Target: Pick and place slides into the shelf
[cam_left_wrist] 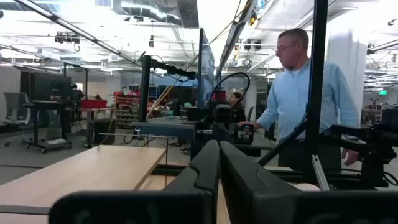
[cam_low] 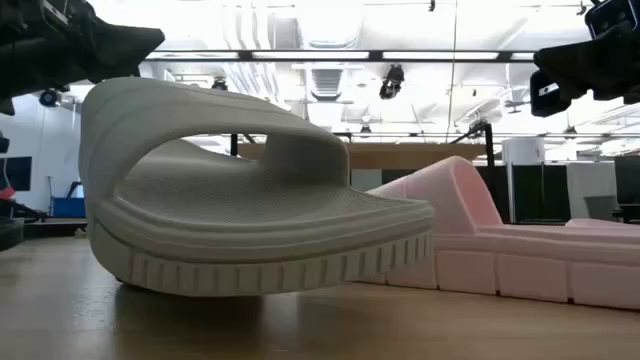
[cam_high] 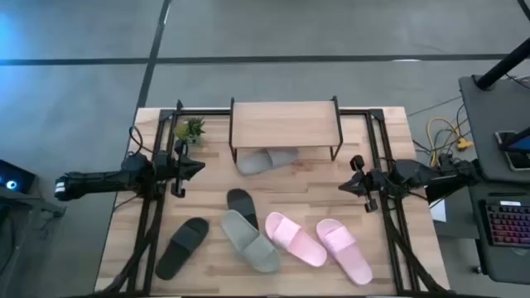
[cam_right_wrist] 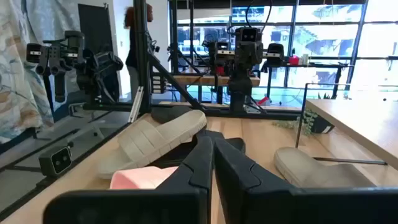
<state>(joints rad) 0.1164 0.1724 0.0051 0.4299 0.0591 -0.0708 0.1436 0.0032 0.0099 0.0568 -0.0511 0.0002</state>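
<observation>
In the high view the shelf [cam_high: 283, 122] stands at the table's far middle, with one light grey slide [cam_high: 267, 160] on the table under its board. Near the front edge lie a second grey slide [cam_high: 248, 240], two pink slides [cam_high: 294, 238] [cam_high: 344, 250] and two black slides [cam_high: 242, 204] [cam_high: 182, 247]; the grey one rests partly on a black one. My left gripper [cam_high: 199, 165] hovers shut left of the shelf. My right gripper [cam_high: 343, 187] hovers shut on the right, above the table. The low view shows the grey slide [cam_low: 250, 210] and a pink slide [cam_low: 500, 250] close up.
A small green plant [cam_high: 190, 128] sits by the shelf's left leg. Black frame rails [cam_high: 157, 207] [cam_high: 389, 215] run along both table sides. A person in a light blue shirt [cam_left_wrist: 311, 93] stands beyond the table's right side. Bare wood lies between shelf and slides.
</observation>
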